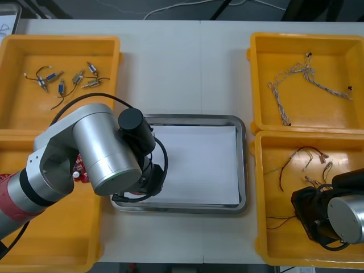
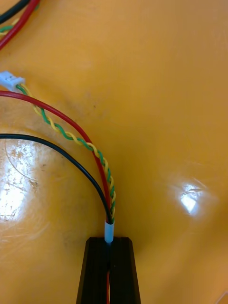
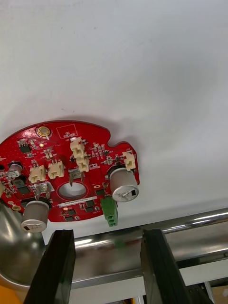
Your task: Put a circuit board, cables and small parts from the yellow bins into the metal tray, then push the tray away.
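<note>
Right gripper (image 2: pixel 108 242), lower right, pinches red-black-yellow cable (image 2: pixel 107 190) | white-lined metal tray (image 1: pixel 199 170) lies leftward | left gripper (image 3: pixel 107 232) agape beside round red circuit board (image 3: pixel 90 142)

Counting now: four yellow bins (image 1: pixel 23 108) (image 1: pixel 62 233) (image 1: pixel 318 108) (image 1: pixel 259 193) sit on the counter (image 1: pixel 182 68), plus one metal tray (image 1: pixel 243 165) holding one round red circuit board (image 3: pixel 95 156).

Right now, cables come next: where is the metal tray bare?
The metal tray is bare in its middle and right. Its near-left corner is crowded: circuit board, the left gripper by it, jaws open. The right gripper grips cables in a yellow bin.
</note>
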`<state>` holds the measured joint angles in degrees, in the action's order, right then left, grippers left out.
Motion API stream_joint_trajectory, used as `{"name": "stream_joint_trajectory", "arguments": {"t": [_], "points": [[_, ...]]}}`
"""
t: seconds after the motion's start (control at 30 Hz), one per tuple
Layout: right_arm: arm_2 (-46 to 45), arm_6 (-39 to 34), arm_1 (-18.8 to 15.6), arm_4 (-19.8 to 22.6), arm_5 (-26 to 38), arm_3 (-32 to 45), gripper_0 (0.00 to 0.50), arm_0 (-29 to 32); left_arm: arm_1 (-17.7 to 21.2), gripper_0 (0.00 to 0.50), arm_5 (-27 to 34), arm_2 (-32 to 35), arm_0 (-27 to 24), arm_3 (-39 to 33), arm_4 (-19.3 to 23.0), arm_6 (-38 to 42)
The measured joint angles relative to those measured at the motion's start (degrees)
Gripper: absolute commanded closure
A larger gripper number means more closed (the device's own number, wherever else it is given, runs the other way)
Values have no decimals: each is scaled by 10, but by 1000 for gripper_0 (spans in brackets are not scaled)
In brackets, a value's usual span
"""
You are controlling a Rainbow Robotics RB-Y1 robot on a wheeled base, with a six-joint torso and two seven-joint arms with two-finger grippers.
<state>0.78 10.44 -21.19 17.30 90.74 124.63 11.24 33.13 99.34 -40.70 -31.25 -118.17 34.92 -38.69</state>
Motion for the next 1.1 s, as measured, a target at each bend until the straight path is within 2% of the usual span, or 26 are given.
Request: {"name": "stream_joint_trajectory", "arguments": {"t": [0.2, 0.37, 0.5, 0.63, 0.8, 0.93, 1.1], "points": [[1, 0, -21, 6, 53, 6, 500, -22, 0, 37, 1, 5, 0, -2, 3, 0], [3, 0, -42, 14, 83, 31, 500, -37, -2, 33, 50, 54, -5, -11, 52, 0], [3, 0, -49, 21, 97, 58, 500, -41, -7, 0, 90, 102, -19, -23, 82, 0], [1, 15, -54, 27, 121, 98, 500, -42, -8, 0, 101, 135, -41, -25, 99, -1], [-23, 108, -57, 66, 170, 157, 500, -43, -8, 0, 102, 176, -60, -35, 100, -3], [-54, 147, -63, 99, 188, 204, 500, -43, -2, 0, 103, 226, -64, -38, 101, -14], [-73, 235, -88, 119, 189, 236, 500, -43, 19, 0, 103, 281, -65, -38, 100, -96]]}}
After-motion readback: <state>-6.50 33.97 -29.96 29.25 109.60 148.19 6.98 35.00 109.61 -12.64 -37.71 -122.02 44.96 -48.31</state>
